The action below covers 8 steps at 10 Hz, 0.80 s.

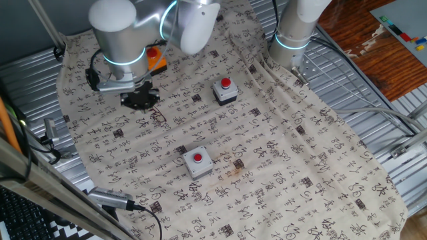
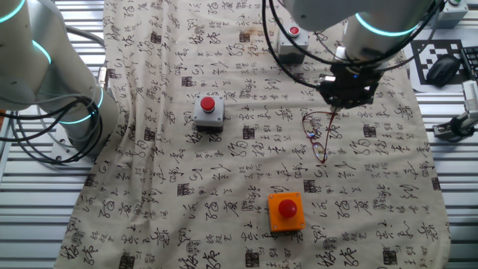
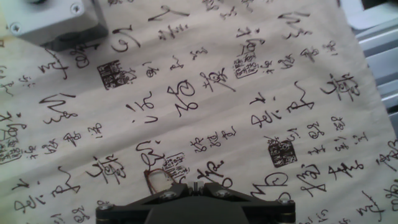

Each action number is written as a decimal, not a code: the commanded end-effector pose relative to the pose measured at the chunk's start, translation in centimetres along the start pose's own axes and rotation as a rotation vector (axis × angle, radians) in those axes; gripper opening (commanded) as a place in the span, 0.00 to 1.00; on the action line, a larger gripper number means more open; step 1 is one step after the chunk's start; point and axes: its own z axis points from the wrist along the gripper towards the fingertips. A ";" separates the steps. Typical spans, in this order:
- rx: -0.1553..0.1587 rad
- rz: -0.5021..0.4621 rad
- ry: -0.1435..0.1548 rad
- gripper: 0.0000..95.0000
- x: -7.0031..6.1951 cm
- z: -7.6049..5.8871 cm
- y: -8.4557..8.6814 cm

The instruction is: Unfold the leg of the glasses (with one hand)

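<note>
The glasses lie on the printed cloth, thin reddish-brown wire with clear lenses. They also show in one fixed view. My gripper stands right over their far end, fingers pointing down, and one thin leg runs up from the frame into the fingertips. In the hand view one lens rim shows just left of my gripper, whose fingers are pressed together with only a hairline between them. The leg itself is hidden there. In one fixed view my gripper sits just up-left of the glasses.
Two grey button boxes with red buttons stand on the cloth. An orange button box sits near the glasses. A second arm's base stands at the cloth's far edge. Metal slats surround the cloth.
</note>
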 end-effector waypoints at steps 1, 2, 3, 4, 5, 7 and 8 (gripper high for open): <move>-0.011 -0.012 0.005 0.00 0.2 -0.1 0.3; -0.018 -0.018 0.011 0.00 0.4 -0.1 0.2; -0.024 -0.027 0.019 0.00 0.5 -0.2 0.2; -0.025 -0.038 0.028 0.00 0.8 -0.4 0.2; -0.028 -0.048 0.038 0.00 1.2 -0.5 0.2; -0.027 -0.071 0.062 0.00 1.9 -0.8 0.1; -0.026 -0.081 0.068 0.00 2.2 -1.0 0.1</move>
